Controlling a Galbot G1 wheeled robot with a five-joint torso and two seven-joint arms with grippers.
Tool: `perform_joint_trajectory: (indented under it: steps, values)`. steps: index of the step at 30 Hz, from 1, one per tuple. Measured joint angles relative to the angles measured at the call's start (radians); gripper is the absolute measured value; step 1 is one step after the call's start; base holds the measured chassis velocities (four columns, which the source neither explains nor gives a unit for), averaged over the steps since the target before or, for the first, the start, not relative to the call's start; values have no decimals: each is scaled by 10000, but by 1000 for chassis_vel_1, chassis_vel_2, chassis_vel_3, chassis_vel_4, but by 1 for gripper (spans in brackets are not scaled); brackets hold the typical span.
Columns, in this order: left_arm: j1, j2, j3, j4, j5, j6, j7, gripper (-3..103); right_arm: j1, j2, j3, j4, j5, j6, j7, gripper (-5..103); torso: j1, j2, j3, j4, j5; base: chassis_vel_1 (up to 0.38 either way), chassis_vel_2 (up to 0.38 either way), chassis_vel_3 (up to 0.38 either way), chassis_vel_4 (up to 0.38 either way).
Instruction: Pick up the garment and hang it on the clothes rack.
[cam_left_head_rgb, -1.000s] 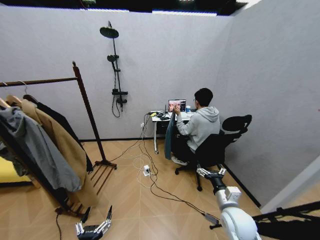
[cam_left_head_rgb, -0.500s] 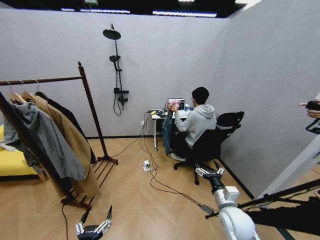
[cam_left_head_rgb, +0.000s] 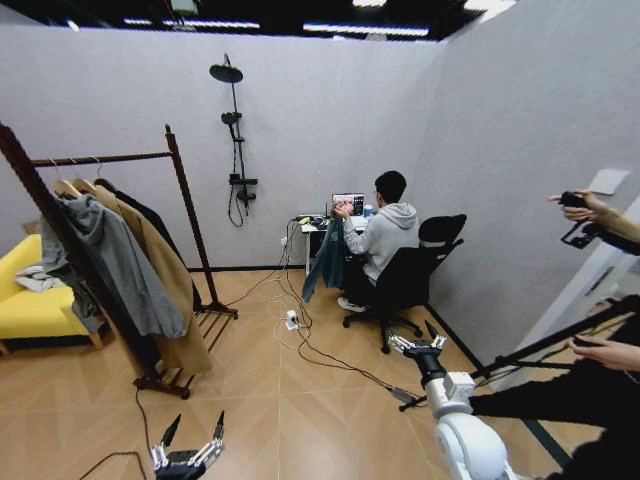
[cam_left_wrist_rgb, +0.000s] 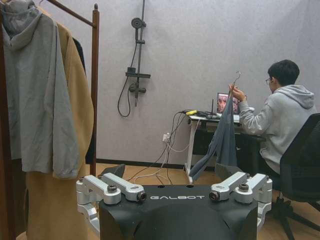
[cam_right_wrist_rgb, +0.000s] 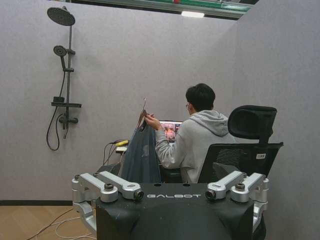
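Head view. Clothes rack (cam_left_head_rgb: 186, 205) of dark reddish-brown wood, standing across the wooden floor from the robot, near post cut off at the picture's edge, slatted base half hidden by hanging hems. On its rail, three pieces close together: a grey hooded top (cam_left_head_rgb: 115, 262) nearest, a long tan coat (cam_left_head_rgb: 168, 285) behind it, then the garment (cam_left_head_rgb: 152, 214), black and limp, at the far end of the row. Mostly covered by the tan coat, with just a dark shoulder and a narrow strip down the back edge to see; hanger and hook too small to make out. Left gripper (cam_left_head_rgb: 195, 422) low and near the rack's foot, fingers spread, nothing between them. Right gripper (cam_left_head_rgb: 413, 340) well apart from the rack, fingers likewise spread and empty.

Left wrist view. Left gripper (cam_left_wrist_rgb: 170, 172) wide open in the foreground, rack post (cam_left_wrist_rgb: 95, 75) close beyond it. Grey top (cam_left_wrist_rgb: 35, 100) and tan coat (cam_left_wrist_rgb: 70, 130) large beside the post; the garment (cam_left_wrist_rgb: 80, 55) no more than a black sliver between coat and post. Far past the rack, a seated person holding up a teal-green garment (cam_left_wrist_rgb: 222, 142) by its hanger.

Right wrist view. Right gripper (cam_right_wrist_rgb: 165, 172) open and empty, the teal-green garment (cam_right_wrist_rgb: 140, 155) partly hidden behind its body.
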Motion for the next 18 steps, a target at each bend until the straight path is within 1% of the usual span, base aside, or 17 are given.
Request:
perform_joint_trajectory:
  steps: [1, 4, 5, 10, 18]
  values:
    - [0, 0, 0, 0, 0, 0, 0, 100, -2, 0, 2, 14, -2, 0, 0, 100, 1, -1, 0, 0, -14, 208, -245, -236, 228]
    - [0, 0, 1, 0, 0, 0, 0, 100, -5, 0, 2, 14, -4, 34, 1, 100, -3, 2, -1, -4, -5, 200, -224, -230, 222]
    - [0, 0, 0, 0, 0, 0, 1, 100, 0, 6, -12, -28, -4, 123, 1, 100, -2, 1, -1, -6, -10, 161, -188, -200, 180]
    - [2, 0, 0, 0, 0, 0, 1, 100, 21, 31, -60, -69, -23, 203, 1, 100, -8, 5, -3, -3, -6, 116, -138, -156, 124]
    - [0, 0, 0, 0, 0, 0, 1, 100, 73, 59, -85, -70, -25, 221, 1, 100, 11, -6, 3, -2, -7, -6, 6, 8, -9]
